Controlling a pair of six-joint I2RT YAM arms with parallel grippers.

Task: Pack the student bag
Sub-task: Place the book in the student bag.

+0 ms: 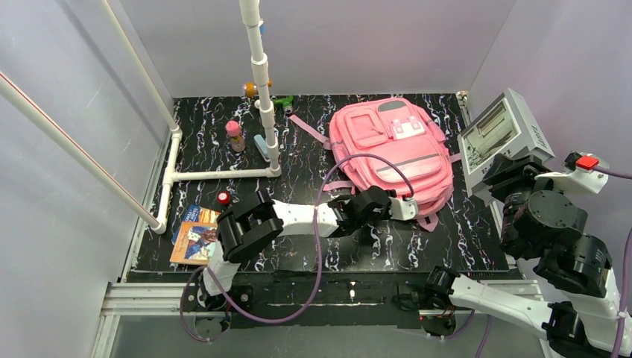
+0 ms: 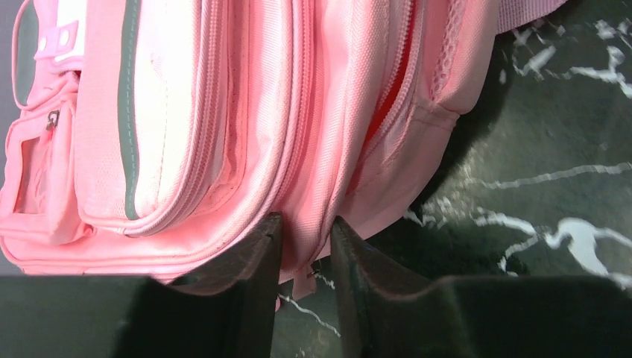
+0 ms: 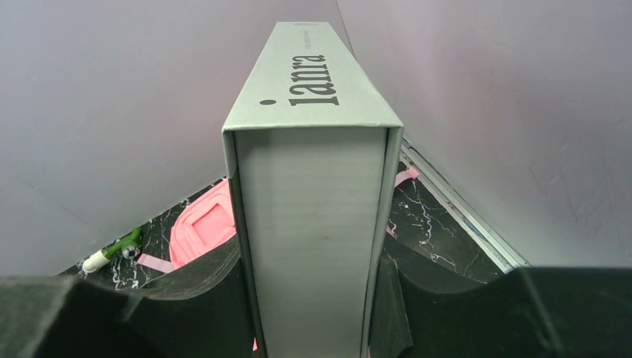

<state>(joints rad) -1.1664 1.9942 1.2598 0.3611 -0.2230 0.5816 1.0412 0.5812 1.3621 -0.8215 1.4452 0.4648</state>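
I see the student bag point(image 1: 391, 153) lying front-up at the rear right of the counter point(image 1: 373, 250). Its long axis runs far to near, with the top toward the arms. It is pink, with zip pockets and a white patch point(image 1: 408, 128). My left jaws pinch its near edge. My right jaws clasp a grey box point(image 1: 501, 134), raised to its right.

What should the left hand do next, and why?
Probably lift the pinched fabric to start opening a compartment. The left hand appears shut on the student bag at its near edge. No pocket gapes wide in the top view. The right hand holds the grey box upright, off to the bag's right, with no opening to drop it into.
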